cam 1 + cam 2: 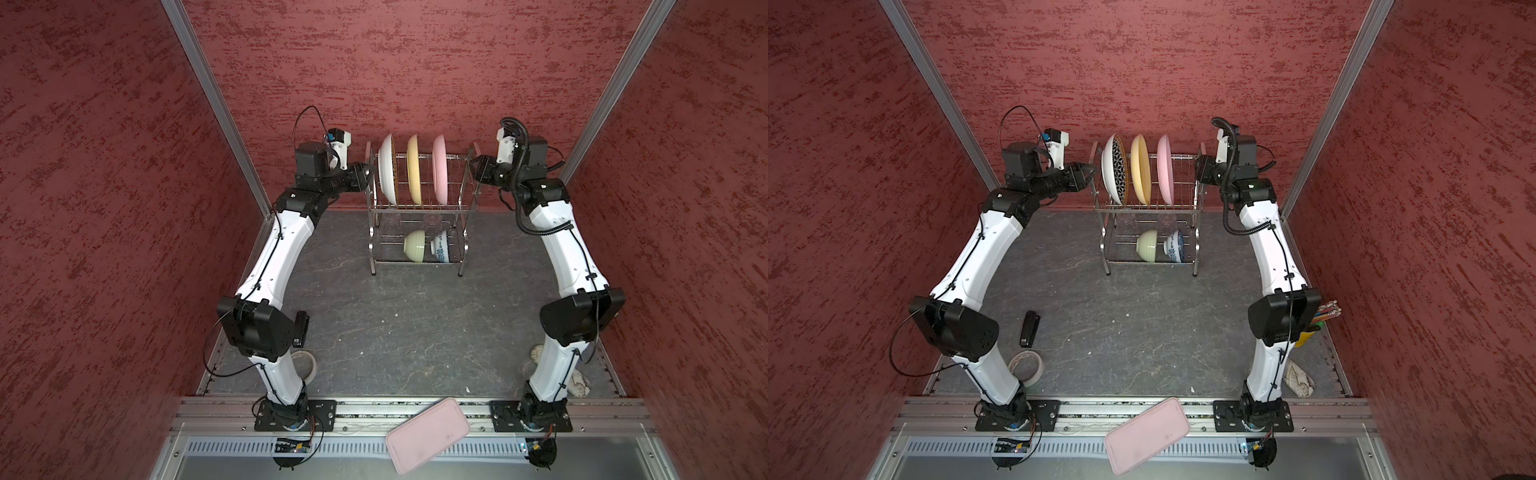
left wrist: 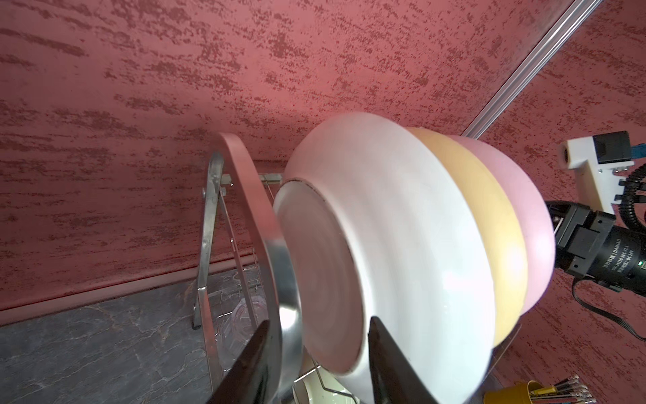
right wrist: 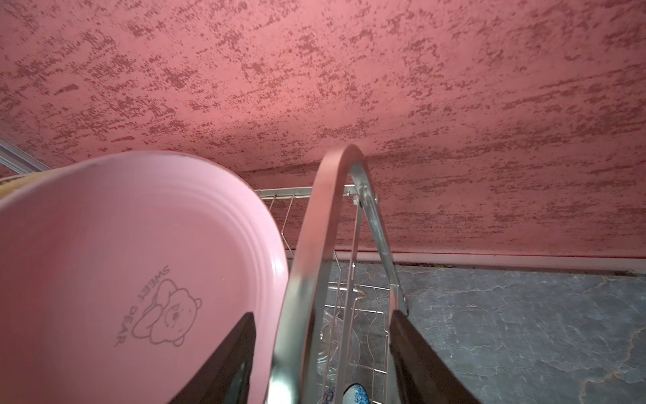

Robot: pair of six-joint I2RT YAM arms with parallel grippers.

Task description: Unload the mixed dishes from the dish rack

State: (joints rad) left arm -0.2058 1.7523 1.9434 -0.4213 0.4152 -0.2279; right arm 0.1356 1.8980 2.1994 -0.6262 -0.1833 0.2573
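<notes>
1. Dish rack (image 1: pixel 1196 253): parked at the back of the table (image 1: pixel 395 332), close to the red wall (image 1: pixel 415 83), flanked by both arms.
2. Left end effector (image 2: pixel 320 321): jaws parted astride the left side frame (image 2: pixel 276 259), holding nothing; black-and-white geometric plate (image 2: pixel 402 245) just beside.
3. Right end effector (image 3: pixel 323 313): jaws spread wider astride the right side frame (image 3: pixel 307 259), also empty; pink plate (image 3: pixel 122 262) just beside.
4. Apparently nothing unloaded yet: three plates on edge in the upper tier, yellow-orange plate (image 1: pixel 1140 170) in the middle; pale green bowl (image 1: pixel 1148 246) and blue-floral bowl (image 1: pixel 1176 246) side by side below; clear cup (image 3: pixel 335 344) glimpsed beneath the upper tier.
5. Best backed off the steel first, sideways and outward, without nudging frame or plate; then down on an outer plate's top rim, lifting upward out of its slot.
6. Tight at the wall behind; broad bare table in front for set-down, minding stapler (image 1: pixel 1030 328) and tape roll (image 1: pixel 1037 371) on the left, yellow cup of sticks (image 1: pixel 1306 334) at the right edge.
</notes>
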